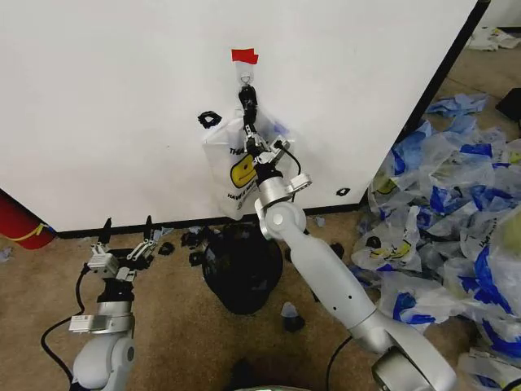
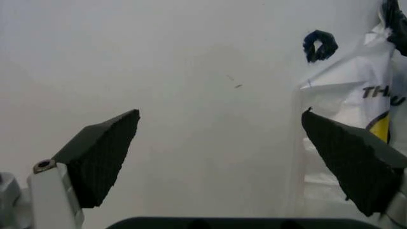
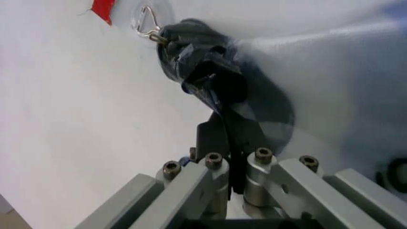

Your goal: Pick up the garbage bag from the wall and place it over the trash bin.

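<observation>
Right claw [image 3: 230, 143] apparently pinches garbage bag [image 1: 236, 167] handles; left claw [image 1: 124, 235] gapes beside trash bin [image 1: 241, 273].

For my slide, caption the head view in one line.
Right gripper shut on the garbage bag hanging on the wall; left gripper open beside the trash bin.

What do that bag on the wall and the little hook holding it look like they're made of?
The garbage bag looks like thin, translucent white plastic: it crumples softly and is printed in yellow and black. The hook seems to be bent shiny metal wire, judging by its glint. The right pincer is shut on the garbage bag's dark gathered handles; the left pincer waits open, raised and facing the wall.
</observation>
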